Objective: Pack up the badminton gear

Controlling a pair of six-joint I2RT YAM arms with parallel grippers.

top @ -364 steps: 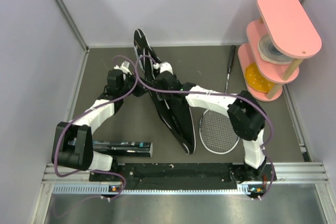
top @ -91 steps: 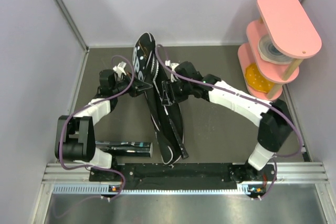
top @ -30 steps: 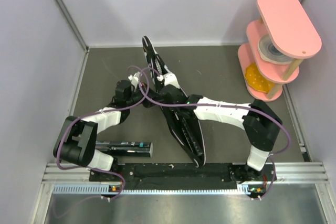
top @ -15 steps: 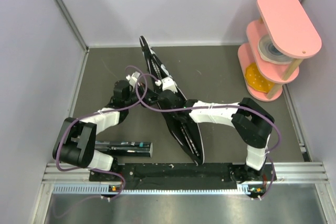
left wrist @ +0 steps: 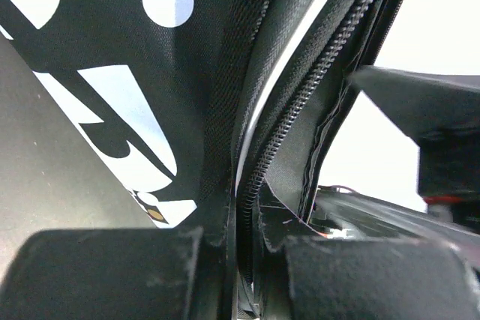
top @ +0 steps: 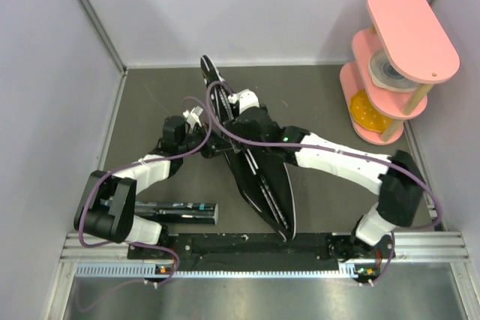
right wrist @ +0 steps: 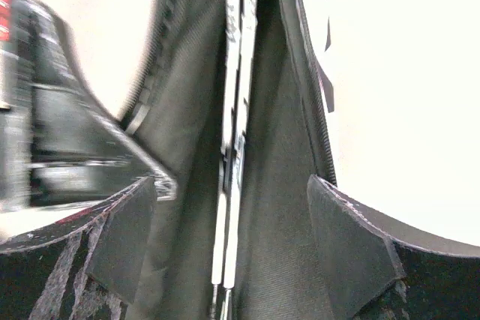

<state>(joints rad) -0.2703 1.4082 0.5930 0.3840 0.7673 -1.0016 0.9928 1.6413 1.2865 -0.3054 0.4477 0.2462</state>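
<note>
The black racket-shaped bag [top: 262, 177] lies slanted on the table, narrow end at the back, tipped up on its edge. My left gripper [top: 199, 120] is shut on the bag's zipper edge [left wrist: 259, 162] from the left. My right gripper [top: 227, 136] is open, its fingers [right wrist: 124, 237] spread inside the bag's opening. Two silver racket shafts [right wrist: 236, 110] lie inside the bag between them. The black shuttle tube [top: 176, 211] lies at the front left. No shuttlecocks are in view.
The pink tiered stand [top: 397, 50] stands at the back right, holding a white roll [top: 386, 69] and a yellow item [top: 366, 110]. Grey walls close the table on the left, back and right.
The racket lying on the table earlier is now in the bag. In the last half second my right arm's elbow swung out to the right and the bag shifted slightly.
</note>
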